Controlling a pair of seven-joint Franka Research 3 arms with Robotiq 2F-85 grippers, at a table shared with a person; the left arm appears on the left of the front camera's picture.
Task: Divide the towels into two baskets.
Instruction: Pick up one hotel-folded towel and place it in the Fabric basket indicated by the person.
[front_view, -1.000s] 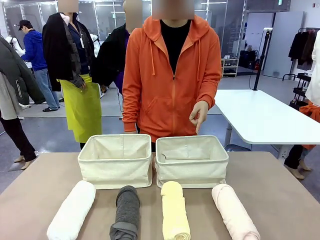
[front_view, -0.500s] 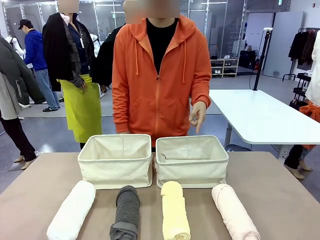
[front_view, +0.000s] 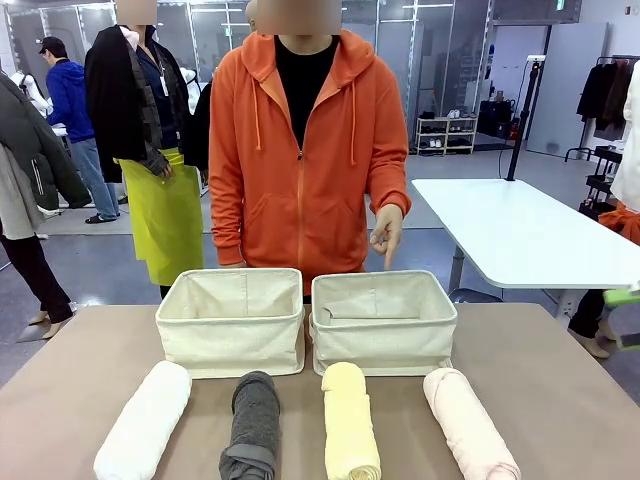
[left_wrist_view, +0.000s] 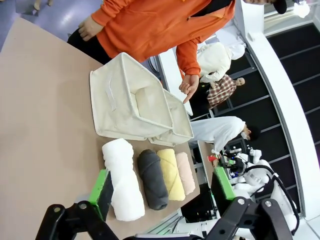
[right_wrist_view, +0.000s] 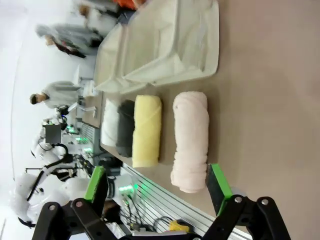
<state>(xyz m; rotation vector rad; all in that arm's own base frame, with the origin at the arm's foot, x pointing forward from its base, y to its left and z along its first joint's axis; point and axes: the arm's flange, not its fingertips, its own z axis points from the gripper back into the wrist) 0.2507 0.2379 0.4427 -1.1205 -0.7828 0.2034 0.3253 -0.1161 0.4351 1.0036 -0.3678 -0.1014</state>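
Terry towel rolls lie in a row, beyond two wide-spread, empty grippers.
Past the left gripper (left_wrist_view: 161, 186), whose fingers stand far apart and hold nothing, the white towel (left_wrist_view: 122, 180) lies just beside one green pad. The dark grey towel (left_wrist_view: 152, 177), pale yellow towel (left_wrist_view: 171, 172) and pale pink towel (left_wrist_view: 185, 172) run toward the other pad. The two cream baskets (left_wrist_view: 117, 112) sit side by side beyond the rolls. The right gripper (right_wrist_view: 156, 182), equally spread, frames the pink and yellow rolls between its pads without touching them. A person's hand (front_view: 386, 230) points down over one basket.
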